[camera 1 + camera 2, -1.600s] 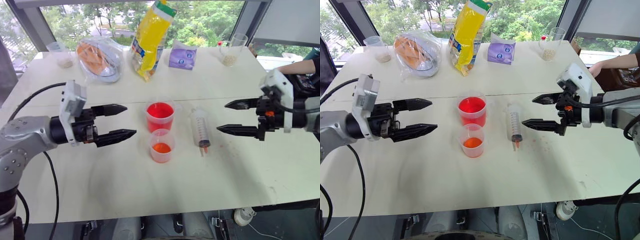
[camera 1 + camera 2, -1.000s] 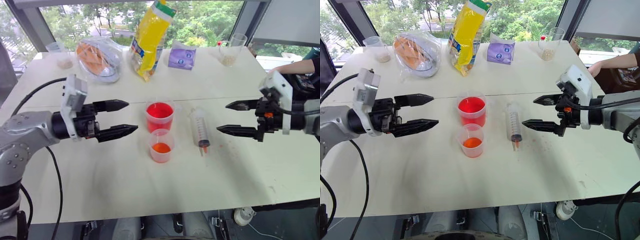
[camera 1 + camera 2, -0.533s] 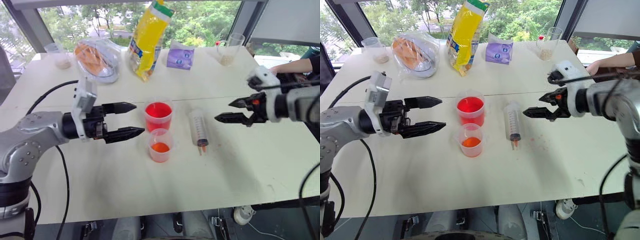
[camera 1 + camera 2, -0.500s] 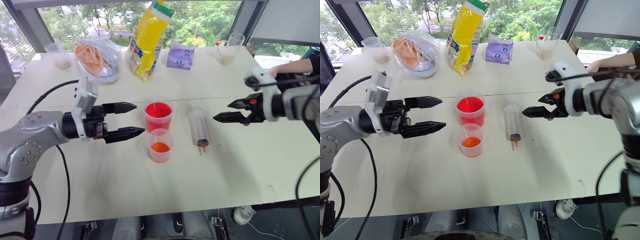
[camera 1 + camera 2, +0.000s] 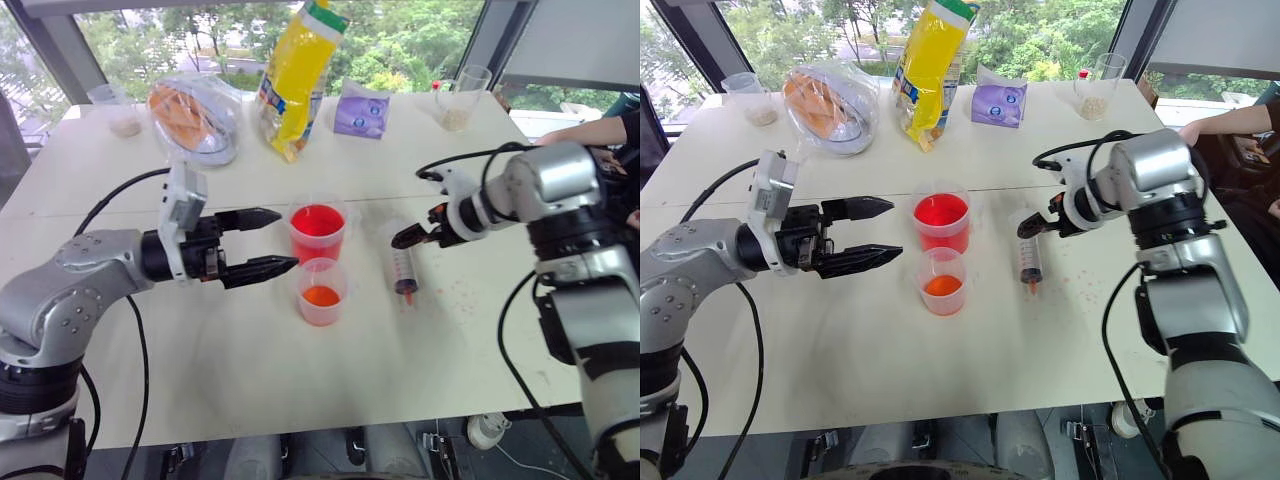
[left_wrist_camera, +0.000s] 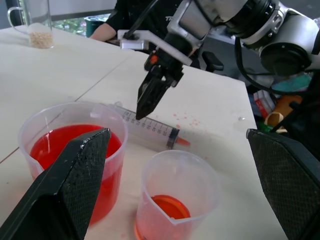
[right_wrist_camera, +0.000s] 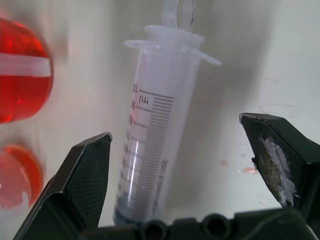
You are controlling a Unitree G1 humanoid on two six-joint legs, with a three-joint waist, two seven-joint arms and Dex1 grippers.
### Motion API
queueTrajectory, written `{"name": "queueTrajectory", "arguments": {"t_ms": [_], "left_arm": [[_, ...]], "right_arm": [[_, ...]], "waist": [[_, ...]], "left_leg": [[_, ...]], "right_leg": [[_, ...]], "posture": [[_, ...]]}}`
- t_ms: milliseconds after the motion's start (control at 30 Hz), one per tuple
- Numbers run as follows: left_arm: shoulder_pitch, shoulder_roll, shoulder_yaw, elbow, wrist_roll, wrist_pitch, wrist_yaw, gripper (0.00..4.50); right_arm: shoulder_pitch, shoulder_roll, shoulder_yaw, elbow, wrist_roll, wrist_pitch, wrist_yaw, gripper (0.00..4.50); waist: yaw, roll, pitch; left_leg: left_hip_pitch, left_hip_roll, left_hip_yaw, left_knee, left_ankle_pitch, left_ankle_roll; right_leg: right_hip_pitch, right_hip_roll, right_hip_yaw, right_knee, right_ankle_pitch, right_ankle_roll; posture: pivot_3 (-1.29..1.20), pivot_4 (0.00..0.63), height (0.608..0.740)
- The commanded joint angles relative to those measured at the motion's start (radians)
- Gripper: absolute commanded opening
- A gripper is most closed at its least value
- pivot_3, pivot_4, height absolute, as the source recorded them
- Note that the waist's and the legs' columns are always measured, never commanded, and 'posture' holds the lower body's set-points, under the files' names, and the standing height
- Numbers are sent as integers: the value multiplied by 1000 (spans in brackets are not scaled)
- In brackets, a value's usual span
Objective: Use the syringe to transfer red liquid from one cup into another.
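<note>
1. Syringe [image 5: 403,261]: flat mid-table, right of both cups.
2. Right gripper [image 5: 404,236]: spread wide, empty, above the barrel.
3. Tall cup [image 5: 320,231]: red liquid, short cup [image 5: 323,290]: orange liquid.
4. Left gripper [image 5: 275,240]: wide open, empty, left of cups.

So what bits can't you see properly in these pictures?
- Syringe: in the right wrist view its tip end is hidden behind the right gripper.
- Syringe markings: too small to read in the head views.
- Cup of beige grains: too small to identify the grains.
- Person's arm: cut off by the picture's edge.
</note>
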Motion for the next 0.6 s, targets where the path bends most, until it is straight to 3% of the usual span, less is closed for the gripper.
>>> {"name": "queueTrajectory", "arguments": {"t_ms": [33,300,400,533,600], "left_arm": [[7,-9,24,-35,-4,-23,19,4500],[46,-6,50,-62,1,-40,58,4500],[64,-2,63,-76,-1,-41,67,4500],[76,6,80,-80,1,-43,73,4500],[78,11,84,-79,1,-43,73,4500]], "right_arm": [[-39,30,15,61,-51,-44,-12,4475],[-48,115,144,210,-180,-202,30,4475],[-36,121,196,192,-206,-222,72,3720],[-16,117,234,146,-231,-224,114,1677],[-6,112,234,116,-237,-208,122,1413]], "waist": [[1,0,0],[-6,-3,-2],[-6,-3,-2],[-7,-3,-2],[-8,-3,-2]], "left_leg": [[0,0,0,0,0,0],[3,0,0,0,0,0],[6,0,-1,0,0,-1],[6,1,-1,0,0,-1],[6,1,-1,0,0,-1]], "right_leg": [[0,0,0,0,0,0],[3,0,0,0,0,0],[6,0,0,0,0,0],[6,0,0,0,0,0],[6,1,0,0,0,0]], "posture": [[0,150,740],[0,150,740],[0,150,740],[0,150,740],[0,150,740]]}}
